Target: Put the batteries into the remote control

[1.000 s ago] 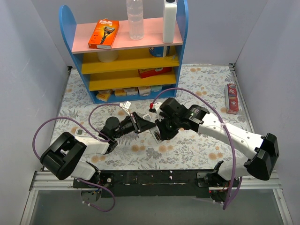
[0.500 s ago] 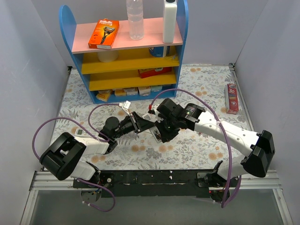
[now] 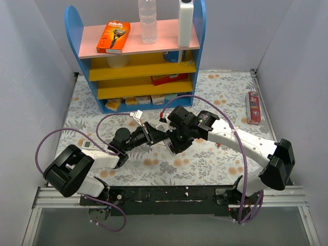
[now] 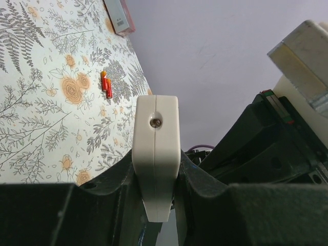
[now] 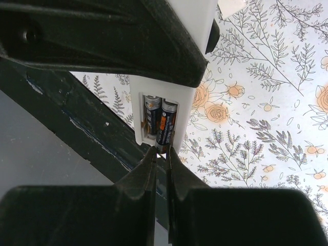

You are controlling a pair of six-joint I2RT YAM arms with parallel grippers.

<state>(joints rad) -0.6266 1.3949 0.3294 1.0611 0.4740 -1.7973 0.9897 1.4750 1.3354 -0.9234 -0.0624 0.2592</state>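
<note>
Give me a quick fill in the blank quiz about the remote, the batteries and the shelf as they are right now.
1. The remote control is gripped by the robot's ___ arm.
2. Its open compartment, facing the right gripper, holds ___ batteries.
3. The orange razor box lies on the ___ board of the shelf.
Missing words: left; two; top.

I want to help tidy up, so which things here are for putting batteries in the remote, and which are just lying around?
For the job: remote control; two batteries sitting in its open slot.

Just lying about: blue shelf, orange razor box, clear bottle, white bottle, red-and-white box, small orange thing.
</note>
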